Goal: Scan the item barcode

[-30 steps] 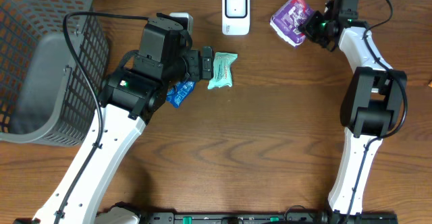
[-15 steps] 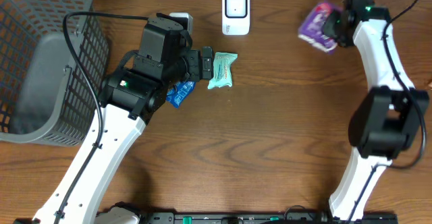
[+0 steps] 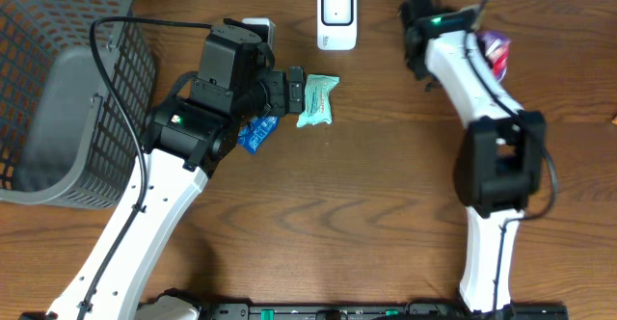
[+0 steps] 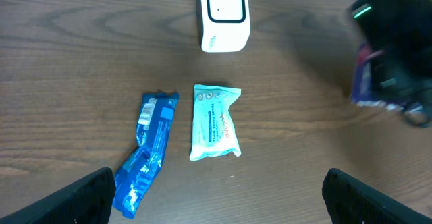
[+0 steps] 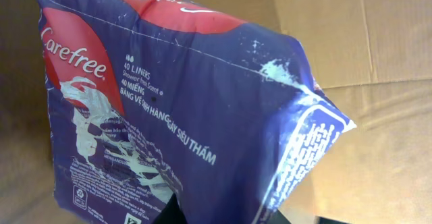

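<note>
My right gripper (image 5: 223,217) is shut on a purple Carefree liner pack (image 5: 182,116), which fills the right wrist view with its printed side toward the camera. Overhead, only a strip of that pack (image 3: 496,52) shows beside the right arm, right of the white barcode scanner (image 3: 336,16). In the left wrist view the scanner (image 4: 225,15) stands at the table's far edge and the pack (image 4: 361,82) is a blur at the right. My left gripper (image 4: 229,204) hangs open over the table, with nothing between its fingers.
A teal packet (image 3: 317,100) and a blue packet (image 3: 256,132) lie on the wood by the left gripper (image 3: 294,91). A grey wire basket (image 3: 58,89) stands at the far left. Cardboard (image 5: 364,82) shows behind the held pack.
The right arm has swung the purple pack from beside the scanner out to the right and turned its wrist over. The left arm has stayed still.
</note>
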Controlling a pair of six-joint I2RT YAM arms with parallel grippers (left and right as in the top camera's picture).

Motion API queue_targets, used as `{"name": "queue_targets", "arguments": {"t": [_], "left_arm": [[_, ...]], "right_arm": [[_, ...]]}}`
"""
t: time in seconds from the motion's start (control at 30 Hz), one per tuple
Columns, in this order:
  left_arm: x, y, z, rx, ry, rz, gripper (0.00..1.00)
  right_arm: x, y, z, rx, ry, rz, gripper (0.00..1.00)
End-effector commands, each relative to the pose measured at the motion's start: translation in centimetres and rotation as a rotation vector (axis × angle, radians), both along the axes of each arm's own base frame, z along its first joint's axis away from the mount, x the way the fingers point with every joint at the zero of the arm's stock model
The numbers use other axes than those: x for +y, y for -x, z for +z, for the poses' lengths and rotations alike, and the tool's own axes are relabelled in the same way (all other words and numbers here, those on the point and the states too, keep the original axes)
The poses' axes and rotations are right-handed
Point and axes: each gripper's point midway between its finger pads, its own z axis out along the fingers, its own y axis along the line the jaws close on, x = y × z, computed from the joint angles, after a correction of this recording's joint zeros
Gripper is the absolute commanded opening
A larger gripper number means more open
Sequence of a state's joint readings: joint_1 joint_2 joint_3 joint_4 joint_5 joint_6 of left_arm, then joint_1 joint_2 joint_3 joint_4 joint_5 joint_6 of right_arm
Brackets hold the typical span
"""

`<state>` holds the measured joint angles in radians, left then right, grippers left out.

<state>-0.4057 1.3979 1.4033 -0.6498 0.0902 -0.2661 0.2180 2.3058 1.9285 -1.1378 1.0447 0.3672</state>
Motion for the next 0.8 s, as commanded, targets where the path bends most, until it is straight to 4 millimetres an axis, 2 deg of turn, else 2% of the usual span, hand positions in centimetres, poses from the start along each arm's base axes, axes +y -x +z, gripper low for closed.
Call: {"name": "queue_targets", "arguments": {"t": [0.0,0.07,0.17,0.27,0.3,0.33,0.37,0.47,0.57,0.67,0.77], "left_arm": [[0.2,-0.3,0.7,-0.015,0.001,0.016,0.98],[0.2,-0.3,0.7,-0.015,0.001,0.016,0.98],[0.2,-0.3,0.7,-0.015,0.001,0.016,0.98],[0.2,-0.3,0.7,-0.015,0.001,0.016,0.98],[0.2,-0.3,0.7,-0.015,0.001,0.016,0.98],[0.2,-0.3,0.7,-0.015,0.001,0.016,0.98],[0.2,-0.3,0.7,-0.015,0.001,0.016,0.98],[0.2,-0.3,0.7,-0.015,0.001,0.016,0.98],[0.2,-0.3,0.7,-0.015,0.001,0.016,0.98],[0.2,-0.3,0.7,-0.015,0.001,0.016,0.98],[0.2,-0.3,0.7,-0.015,0.001,0.016,0.98]], "right_arm": [[2.4,0.2,-1.5,0.063,0.098,0.059,0.10],[4.4,0.5,-3.0,0.103,0.061,0.096,0.17],[8.5,1.1,-5.2,0.133,-0.110,0.149,0.24],[12.4,1.3,-6.1,0.130,-0.316,0.188,0.45],[13.3,1.3,-6.0,0.125,-0.375,0.196,0.58],[14.2,1.3,-5.6,0.115,-0.438,0.204,0.84],[14.6,1.2,-5.3,0.106,-0.478,0.207,0.99],[15.2,1.1,-3.1,0.085,-0.620,0.228,0.99],[14.5,0.9,-0.5,0.053,-0.749,0.242,0.99],[12.8,0.5,2.3,0.022,-0.889,0.285,0.99],[9.6,0.0,4.2,-0.008,-0.969,0.326,0.95]]}}
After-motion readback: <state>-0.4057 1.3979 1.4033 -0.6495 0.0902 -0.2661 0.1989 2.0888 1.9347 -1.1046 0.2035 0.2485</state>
